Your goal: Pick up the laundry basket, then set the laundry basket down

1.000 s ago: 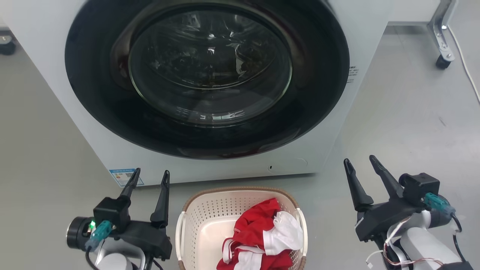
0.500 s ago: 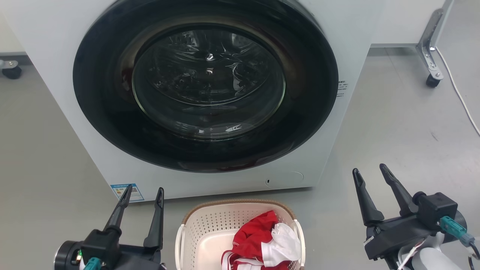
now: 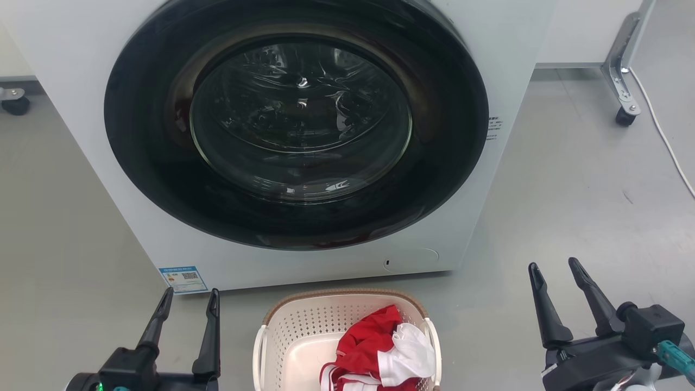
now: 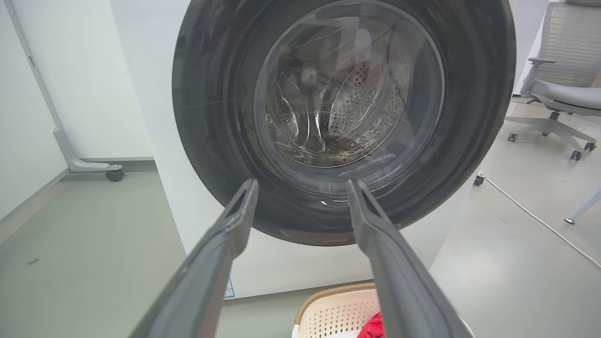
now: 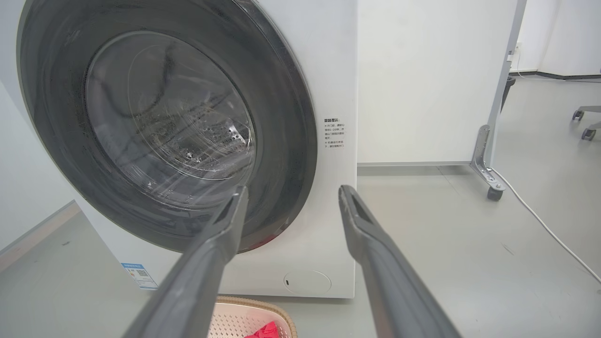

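Between left end effector (image 3: 191,293) and right end effector (image 3: 554,265), both spread, laundry basket (image 3: 309,326) upright.

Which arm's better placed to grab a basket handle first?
Left, probably: the open left gripper sits close beside the laundry basket, while the open right gripper stands farther out from it.

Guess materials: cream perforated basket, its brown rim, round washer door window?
Cream perforated laundry basket: likely moulded plastic, matte, hole grid. Its brown rim: woven-look, wicker or plastic imitation, unclear. Round washer door window: glossy, transparent, probably glass; sharp reflections.
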